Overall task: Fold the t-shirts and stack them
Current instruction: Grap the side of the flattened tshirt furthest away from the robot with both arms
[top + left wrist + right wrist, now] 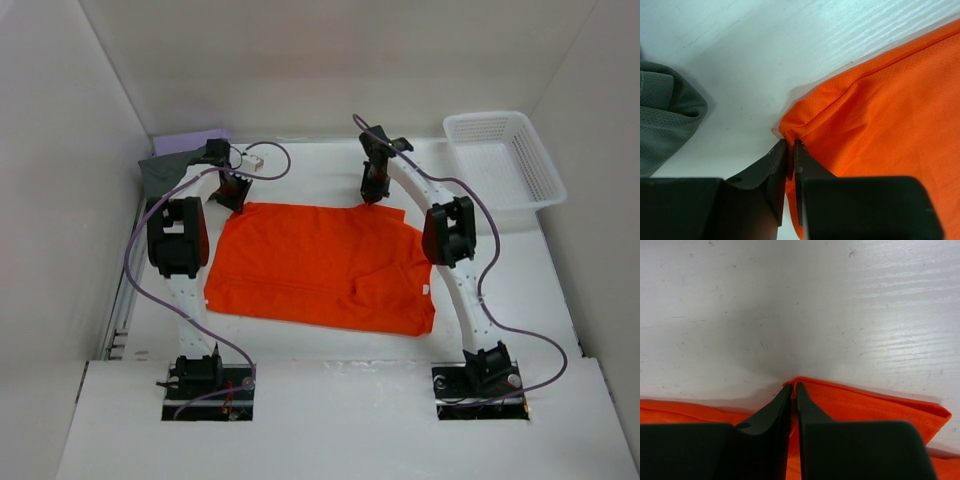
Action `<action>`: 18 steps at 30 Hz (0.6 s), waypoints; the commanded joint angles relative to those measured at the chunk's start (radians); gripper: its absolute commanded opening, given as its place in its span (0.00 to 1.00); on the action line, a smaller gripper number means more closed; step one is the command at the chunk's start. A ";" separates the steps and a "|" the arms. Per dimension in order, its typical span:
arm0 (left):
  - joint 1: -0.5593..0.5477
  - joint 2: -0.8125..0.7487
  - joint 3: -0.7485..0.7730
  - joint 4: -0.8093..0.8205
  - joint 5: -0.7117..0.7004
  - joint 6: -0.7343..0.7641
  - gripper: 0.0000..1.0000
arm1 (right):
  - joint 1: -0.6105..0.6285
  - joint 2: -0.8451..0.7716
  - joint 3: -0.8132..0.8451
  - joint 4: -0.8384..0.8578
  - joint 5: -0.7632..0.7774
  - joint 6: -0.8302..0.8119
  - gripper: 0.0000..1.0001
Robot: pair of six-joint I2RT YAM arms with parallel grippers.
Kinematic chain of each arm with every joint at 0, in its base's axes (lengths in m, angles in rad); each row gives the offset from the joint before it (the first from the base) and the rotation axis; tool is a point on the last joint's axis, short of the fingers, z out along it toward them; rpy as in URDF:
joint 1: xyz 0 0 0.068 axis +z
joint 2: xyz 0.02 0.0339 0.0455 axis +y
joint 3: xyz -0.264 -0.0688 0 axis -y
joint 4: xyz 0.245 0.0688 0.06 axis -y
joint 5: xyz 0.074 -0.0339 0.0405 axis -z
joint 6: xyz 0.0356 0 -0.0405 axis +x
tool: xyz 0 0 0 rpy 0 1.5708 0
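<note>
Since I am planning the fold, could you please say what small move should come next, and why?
Probably raise both together a little: the left end effector pinches the far corner of the orange t-shirt, the right end effector pinches its far hem, and the shirt lies spread flat.

Counted 3 t-shirts: 1 orange t-shirt (320, 265), 1 dark grey t-shirt (163, 172), 1 lavender t-shirt (192, 141). Found 1 white mesh basket (500, 160). Tallied 2 arms, left arm (178, 240) and right arm (450, 235), and 2 pincers, left pincer (790, 144) and right pincer (794, 386), each with 2 fingers (774, 162). Noted 2 purple cables (288, 160), 1 per arm, and 1 white bench (320, 165).
</note>
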 commanded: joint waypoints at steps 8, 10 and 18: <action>0.021 -0.159 -0.174 0.039 -0.019 0.085 0.00 | 0.040 -0.313 -0.374 0.166 0.047 -0.015 0.04; 0.026 -0.234 -0.227 0.073 -0.024 0.115 0.00 | 0.059 -0.433 -0.531 0.251 0.065 -0.003 0.04; 0.011 -0.536 -0.539 0.243 -0.013 0.223 0.00 | 0.160 -0.730 -0.962 0.473 0.147 0.095 0.03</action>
